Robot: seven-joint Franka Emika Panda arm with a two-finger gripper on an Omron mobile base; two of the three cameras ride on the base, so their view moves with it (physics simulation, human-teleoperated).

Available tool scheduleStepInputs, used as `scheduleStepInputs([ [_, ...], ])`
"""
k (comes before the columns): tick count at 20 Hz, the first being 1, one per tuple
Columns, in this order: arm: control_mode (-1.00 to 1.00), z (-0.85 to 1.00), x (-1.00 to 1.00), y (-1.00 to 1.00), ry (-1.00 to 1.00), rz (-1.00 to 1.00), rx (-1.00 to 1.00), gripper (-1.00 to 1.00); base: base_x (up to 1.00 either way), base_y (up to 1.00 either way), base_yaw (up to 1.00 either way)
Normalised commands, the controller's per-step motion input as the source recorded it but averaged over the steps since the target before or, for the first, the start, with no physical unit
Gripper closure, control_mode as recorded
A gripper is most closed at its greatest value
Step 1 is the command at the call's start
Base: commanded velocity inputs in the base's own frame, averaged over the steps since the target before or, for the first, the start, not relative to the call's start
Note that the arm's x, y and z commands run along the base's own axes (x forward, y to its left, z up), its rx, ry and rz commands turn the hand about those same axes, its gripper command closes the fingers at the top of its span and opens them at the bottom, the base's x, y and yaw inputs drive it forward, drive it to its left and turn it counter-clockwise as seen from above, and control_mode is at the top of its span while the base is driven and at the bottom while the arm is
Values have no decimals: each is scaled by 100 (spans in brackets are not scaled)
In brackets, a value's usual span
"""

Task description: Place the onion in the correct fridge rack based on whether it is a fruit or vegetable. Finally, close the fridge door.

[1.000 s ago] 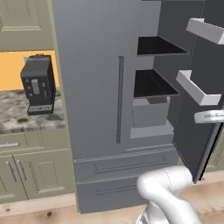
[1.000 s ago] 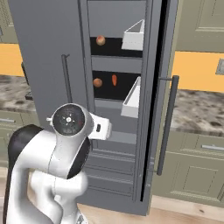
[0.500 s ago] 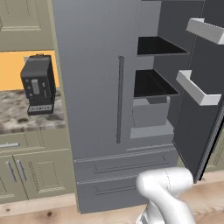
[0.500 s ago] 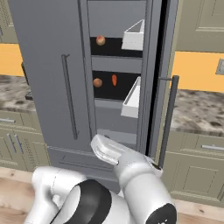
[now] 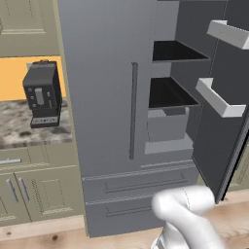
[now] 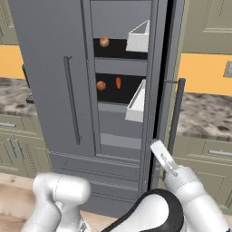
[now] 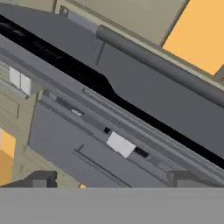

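The onion (image 6: 101,85) is a small orange-brown ball on the fridge's lower open shelf, next to an orange carrot (image 6: 118,82). A reddish round fruit (image 6: 104,41) lies on the shelf above. My gripper (image 6: 163,157) is low, outside the fridge, just beside the open door's edge and in front of the lower part of its long handle (image 6: 175,118). In the hand view the two fingertips (image 7: 41,179) stand wide apart with nothing between them, so the gripper (image 7: 113,181) is open. That view looks at the door's edge and the handle (image 7: 162,65). The right fridge door (image 5: 214,141) stands open.
Two white door bins (image 5: 221,99) jut from the open door's inner side. The left fridge door (image 5: 107,87) is shut, with drawers (image 5: 141,187) below. A black coffee machine (image 5: 43,92) sits on the counter at left. Cabinets and a speckled counter (image 6: 204,115) lie right of the door.
My arm has swung from in front of the fridge opening to the right, bringing the hand to the outer edge of the open door. The onion and the door have not moved.
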Motion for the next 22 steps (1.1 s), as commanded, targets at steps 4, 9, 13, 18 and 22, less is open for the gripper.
scheduleStepInputs([
  [4, -100, -47, 86, -66, 1, 10, 27, -100, 0, 0, 0],
  [9, -100, -44, 95, -65, 7, 7, 19, -100, 0, 0, 0],
  [13, -100, -44, 88, -63, 11, 7, 12, -100, 0, 0, 0],
  [18, -100, -52, 86, -37, 14, 8, 5, -100, 0, 0, 0],
  [22, -100, -50, 91, -26, 17, 12, 5, -100, 0, 0, 0],
])
